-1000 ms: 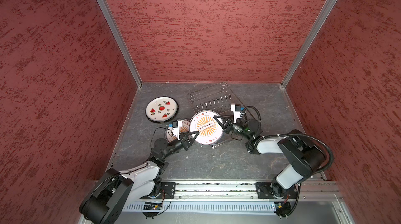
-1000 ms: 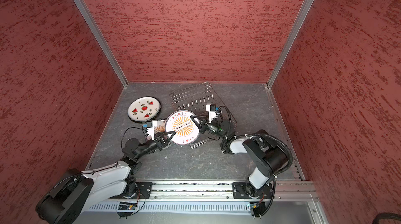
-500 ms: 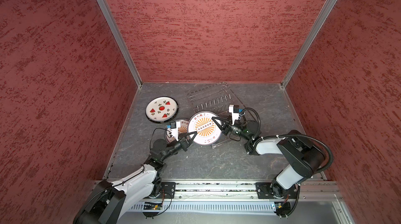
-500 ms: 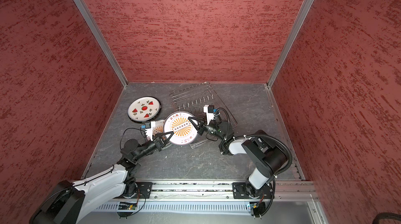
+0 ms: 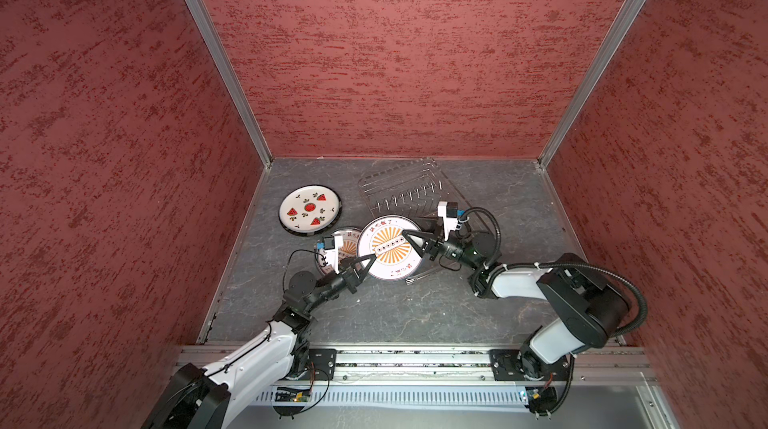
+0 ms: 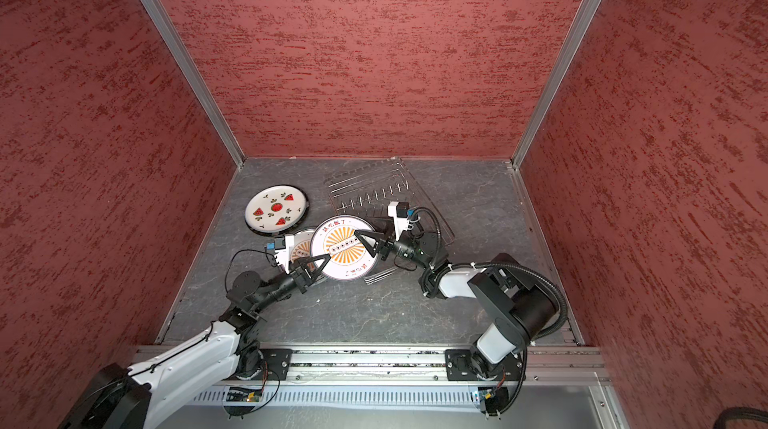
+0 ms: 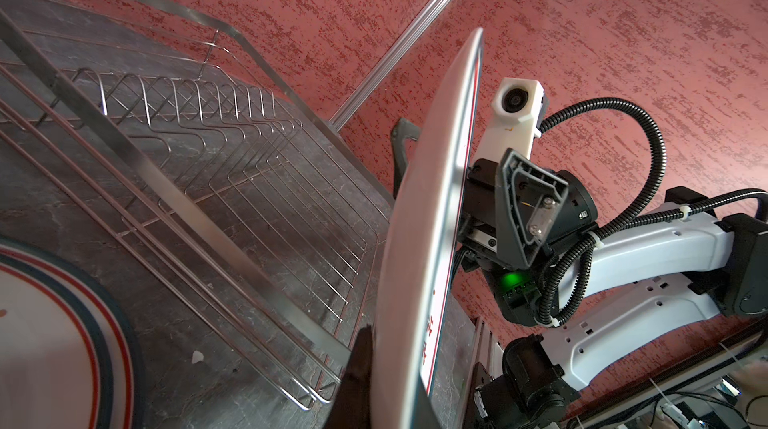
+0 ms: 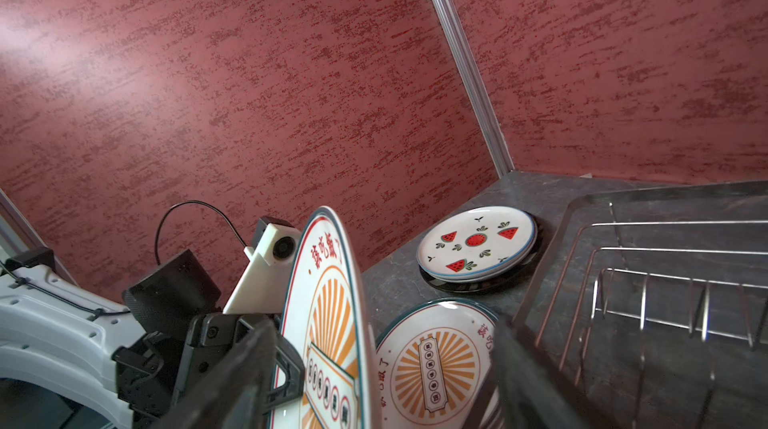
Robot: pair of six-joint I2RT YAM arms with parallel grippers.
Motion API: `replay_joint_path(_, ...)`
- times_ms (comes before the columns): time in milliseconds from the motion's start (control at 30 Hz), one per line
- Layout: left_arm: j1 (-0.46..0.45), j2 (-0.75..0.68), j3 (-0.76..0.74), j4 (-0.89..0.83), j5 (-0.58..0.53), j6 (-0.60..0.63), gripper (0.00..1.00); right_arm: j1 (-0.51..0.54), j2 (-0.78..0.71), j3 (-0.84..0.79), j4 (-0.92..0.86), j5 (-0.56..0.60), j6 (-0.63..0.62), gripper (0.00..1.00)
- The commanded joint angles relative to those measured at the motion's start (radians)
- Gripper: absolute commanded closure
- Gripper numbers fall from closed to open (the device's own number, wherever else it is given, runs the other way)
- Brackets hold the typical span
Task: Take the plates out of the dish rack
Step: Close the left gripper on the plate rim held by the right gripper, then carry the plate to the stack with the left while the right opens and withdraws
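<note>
Top views: held plate (image 5: 388, 246) is up off the table (image 5: 415, 306), near upright, between the two arms, just in front of the dish rack (image 5: 399, 192). Left gripper (image 5: 366, 261) is clenched on its lower rim. Right gripper (image 5: 411, 242) sits at the opposite rim.

Left wrist: held plate (image 7: 419, 240) is edge-on, with one of my left fingers (image 7: 358, 377) against its back face. Right gripper (image 7: 461, 181) is released, one jaw on each side of the plate. I can't tell if either touches. The dish rack (image 7: 232, 181) prongs in sight are bare.

Right wrist: right gripper (image 8: 382, 377) jaws are wide, with the held plate (image 8: 328, 323) in the gap. Flat sunburst plate (image 8: 432, 364) lies on the table close by, watermelon plate (image 8: 478, 244) beyond it.

Plan: I back the right arm straight out along the plate's plane, with no sideways drift. One rim pinch carries the full weight, so I'd tilt slowly, lay it on the flat sunburst plate and let go only once it's seated. Risk: the plate pivots in the pinch.
</note>
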Motion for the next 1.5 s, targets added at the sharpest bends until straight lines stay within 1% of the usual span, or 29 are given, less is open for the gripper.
replay_joint_path(0, -0.007, -0.048, -0.008, 0.004, -0.009, 0.024, 1.00, 0.014, -0.045, -0.004, -0.041, 0.065, -0.028, 0.01)
replay_joint_path(100, -0.008, -0.082, -0.014, -0.022, -0.028, 0.024, 1.00, 0.018, -0.075, -0.020, -0.059, 0.101, -0.050, 0.01)
replay_joint_path(300, -0.008, -0.122, -0.022, -0.045, -0.055, 0.026, 1.00, 0.019, -0.116, -0.070, -0.036, 0.130, -0.068, 0.01)
replay_joint_path(500, -0.008, -0.169, -0.033, -0.075, -0.083, 0.030, 1.00, 0.019, -0.267, -0.207, 0.029, 0.256, -0.120, 0.01)
replay_joint_path(567, -0.010, -0.206, -0.037, -0.114, -0.112, 0.025, 1.00, 0.019, -0.330, -0.238, -0.017, 0.273, -0.155, 0.01)
replay_joint_path(667, -0.012, -0.265, -0.054, -0.161, -0.141, 0.007, 1.00, 0.019, -0.430, -0.232, -0.201, 0.325, -0.194, 0.01)
replay_joint_path(767, -0.014, -0.341, -0.053, -0.263, -0.192, -0.011, 1.00, 0.019, -0.484, -0.243, -0.266, 0.367, -0.215, 0.01)
replay_joint_path(833, -0.014, -0.390, -0.048, -0.328, -0.226, -0.030, 1.00, 0.019, -0.498, -0.263, -0.246, 0.348, -0.219, 0.01)
replay_joint_path(967, -0.013, -0.452, -0.006, -0.524, -0.320, -0.068, 1.00, 0.019, -0.495, -0.263, -0.248, 0.269, -0.231, 0.01)
replay_joint_path(1200, 0.029, -0.454, 0.002, -0.616, -0.407, -0.175, 1.00, 0.021, -0.442, -0.197, -0.343, 0.103, -0.268, 0.01)
replay_joint_path(1267, 0.053, -0.452, 0.000, -0.620, -0.405, -0.204, 1.00, 0.025, -0.434, -0.182, -0.370, 0.072, -0.281, 0.01)
replay_joint_path(1400, 0.135, -0.464, 0.010, -0.655, -0.336, -0.252, 1.00, 0.035, -0.421, -0.182, -0.373, 0.080, -0.302, 0.01)
replay_joint_path(1467, 0.166, -0.472, 0.013, -0.683, -0.327, -0.279, 1.00, 0.040, -0.402, -0.178, -0.363, 0.083, -0.313, 0.01)
